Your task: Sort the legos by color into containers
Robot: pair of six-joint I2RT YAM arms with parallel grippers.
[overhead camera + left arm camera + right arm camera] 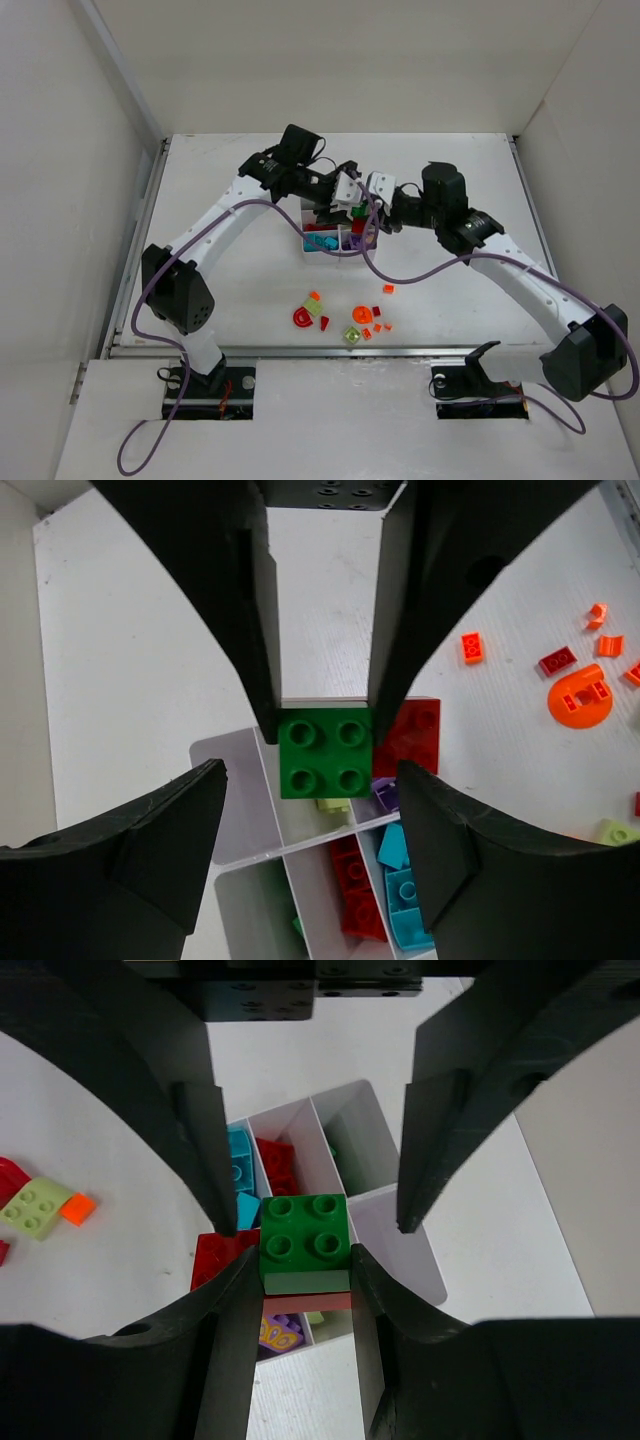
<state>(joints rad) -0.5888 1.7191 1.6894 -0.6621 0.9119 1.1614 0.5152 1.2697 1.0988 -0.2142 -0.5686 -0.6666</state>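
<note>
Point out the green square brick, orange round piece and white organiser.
dark green square plastic brick (323, 752): left wrist view, studded top.
orange round plastic piece (578, 715): left wrist view, flat disc.
white plastic organiser (245, 795): left wrist view, bare compartment floor.

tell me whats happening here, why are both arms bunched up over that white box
The right gripper is clamped on a dark green brick that is stuck on a red brick, held above the white organiser. The left gripper is open around the same pair, not gripping. Several compartments already hold bricks, and orange, red and lime loose pieces lie on the table nearby.
</note>
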